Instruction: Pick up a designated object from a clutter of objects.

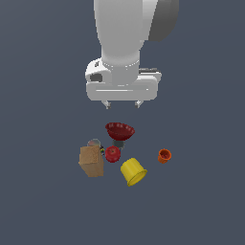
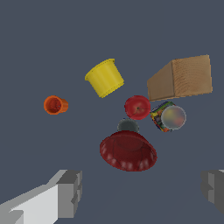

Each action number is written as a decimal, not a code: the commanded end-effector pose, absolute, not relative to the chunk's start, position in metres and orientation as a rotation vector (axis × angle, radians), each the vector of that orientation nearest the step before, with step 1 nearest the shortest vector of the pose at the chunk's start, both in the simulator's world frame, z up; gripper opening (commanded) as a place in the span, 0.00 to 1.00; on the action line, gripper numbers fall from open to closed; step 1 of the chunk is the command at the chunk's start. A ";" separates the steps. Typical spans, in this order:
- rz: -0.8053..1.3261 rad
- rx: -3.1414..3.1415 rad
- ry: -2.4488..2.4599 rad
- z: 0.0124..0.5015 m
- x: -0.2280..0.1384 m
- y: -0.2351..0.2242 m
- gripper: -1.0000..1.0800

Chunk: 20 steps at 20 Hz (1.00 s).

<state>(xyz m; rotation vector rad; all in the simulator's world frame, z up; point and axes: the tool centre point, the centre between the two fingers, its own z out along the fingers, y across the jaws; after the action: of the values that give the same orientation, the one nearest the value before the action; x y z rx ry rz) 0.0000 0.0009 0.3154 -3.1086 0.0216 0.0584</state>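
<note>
In the exterior view, box lies left of ball; bowl behind; cup right.

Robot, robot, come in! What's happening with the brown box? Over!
Gripper open, empty, above the pile. Brown box on the floor, untouched. Multicoloured piece right beside it, red ball close, dark red bowl nearest the gripper.

The arm hangs straight down from above, wrist vertical. The gripper points downward, fingers spread wide apart, holding nothing.
</note>
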 end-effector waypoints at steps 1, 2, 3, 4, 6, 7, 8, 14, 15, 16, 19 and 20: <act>0.058 -3.109 0.022 0.315 0.000 0.001 0.96; 0.058 -3.109 0.019 0.316 0.000 0.001 0.96; 0.056 -3.109 0.013 0.316 0.000 0.002 0.96; 0.053 -3.109 0.002 0.317 0.001 0.004 0.96; 0.042 -3.111 -0.032 0.320 0.002 0.010 0.96; 0.035 -3.111 -0.055 0.323 0.003 0.014 0.96; 0.030 -3.112 -0.075 0.325 0.003 0.018 0.96; 0.021 -3.112 -0.104 0.328 0.004 0.023 0.96; 0.021 -3.112 -0.103 0.327 0.005 0.022 0.96; 0.021 -3.112 -0.103 0.326 0.006 0.021 0.96; 0.019 -3.111 -0.107 0.322 0.011 0.017 0.96; 0.018 -3.111 -0.108 0.320 0.014 0.015 0.96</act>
<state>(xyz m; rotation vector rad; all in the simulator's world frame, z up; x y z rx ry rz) 0.0105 0.0178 0.3231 -3.1113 -0.1076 0.0182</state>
